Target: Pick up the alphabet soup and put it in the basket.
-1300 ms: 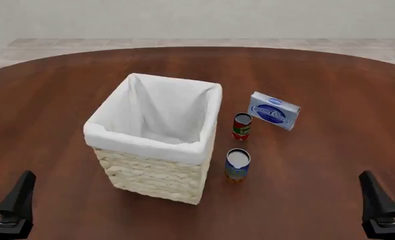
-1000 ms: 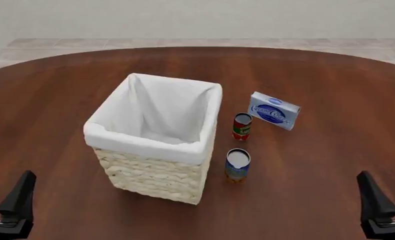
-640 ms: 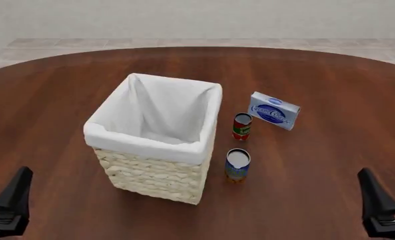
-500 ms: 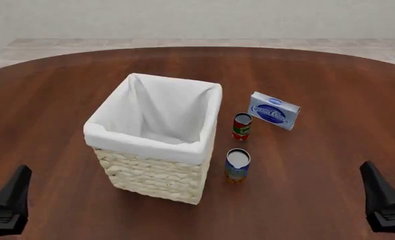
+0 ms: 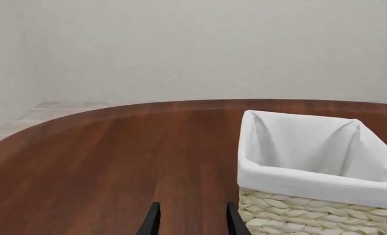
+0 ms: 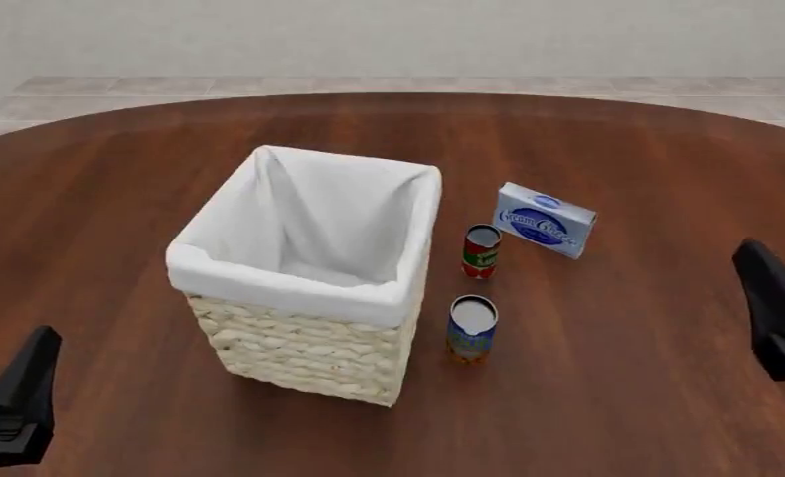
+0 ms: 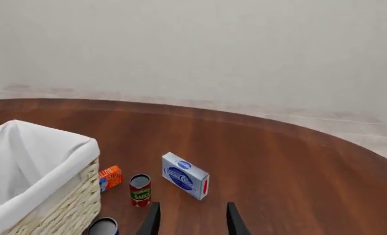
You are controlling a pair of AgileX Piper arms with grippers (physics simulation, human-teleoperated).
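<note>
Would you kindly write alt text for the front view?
A basket stands on a round wooden table, with the soup can, a red can and a blue-white box to its right. Both grippers sit at the near corners, empty.

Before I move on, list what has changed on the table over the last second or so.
The right gripper has lifted and moved forward along the table's right edge, toward the objects. The left gripper stayed almost still at the near left corner. Nothing was grasped. The alphabet soup, basket, red-and-green can and blue box have not moved.
</note>
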